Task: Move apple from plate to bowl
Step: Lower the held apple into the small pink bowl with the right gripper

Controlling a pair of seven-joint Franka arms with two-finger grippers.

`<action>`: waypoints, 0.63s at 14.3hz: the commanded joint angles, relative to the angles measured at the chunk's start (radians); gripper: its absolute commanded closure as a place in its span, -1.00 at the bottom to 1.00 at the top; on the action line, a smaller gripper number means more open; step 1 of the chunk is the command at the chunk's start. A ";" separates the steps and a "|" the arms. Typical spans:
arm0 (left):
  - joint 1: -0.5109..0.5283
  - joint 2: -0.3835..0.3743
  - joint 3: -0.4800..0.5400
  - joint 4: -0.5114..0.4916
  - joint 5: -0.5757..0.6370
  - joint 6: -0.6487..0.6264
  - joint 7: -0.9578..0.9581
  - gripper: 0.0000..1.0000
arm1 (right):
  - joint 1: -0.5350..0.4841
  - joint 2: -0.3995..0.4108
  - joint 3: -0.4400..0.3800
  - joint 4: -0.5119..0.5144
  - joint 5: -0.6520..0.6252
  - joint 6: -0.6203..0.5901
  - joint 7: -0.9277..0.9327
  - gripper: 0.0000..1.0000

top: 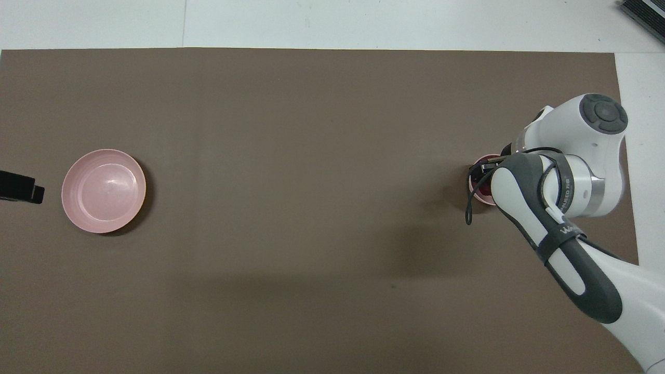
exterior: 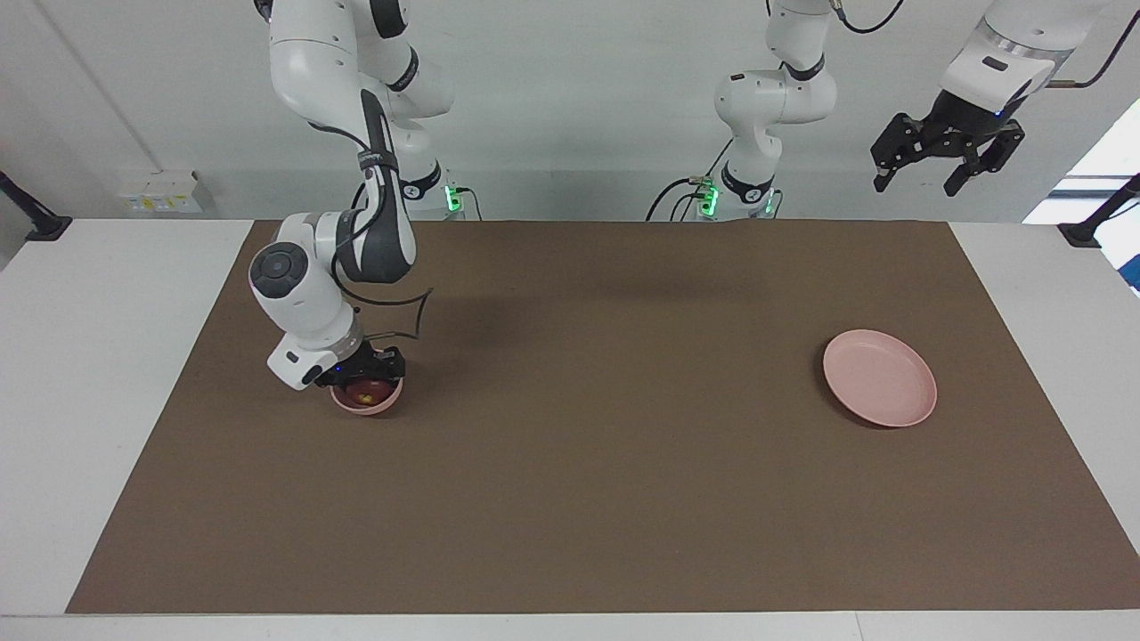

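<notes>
place: robotics lab | evidence: two white Franka arms [exterior: 338, 258] bolted at one edge of a white table [exterior: 98, 374], green status lights on their bases | brown mat [exterior: 588, 445] spread over the table | bare pale wall, socket strip [exterior: 160, 191] on it | black camera clamps [exterior: 36, 218] at the table's corners

A: The plate [exterior: 880, 377] looks like smooth pale pink plastic with a soft sheen; the bowl [exterior: 366, 401] has the same finish.

B: The brown mat [exterior: 588, 445] is matt, like paper or felt, on a smooth white table [exterior: 98, 356]. The arm shells [exterior: 303, 294] are glossy white plastic.

A: The apple [exterior: 362, 390] has dark, slightly shiny skin.
</notes>
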 commanded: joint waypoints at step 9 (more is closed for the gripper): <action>-0.004 -0.025 0.012 -0.027 0.001 0.002 -0.003 -1.00 | -0.014 -0.002 0.010 -0.005 -0.022 0.020 -0.009 -0.36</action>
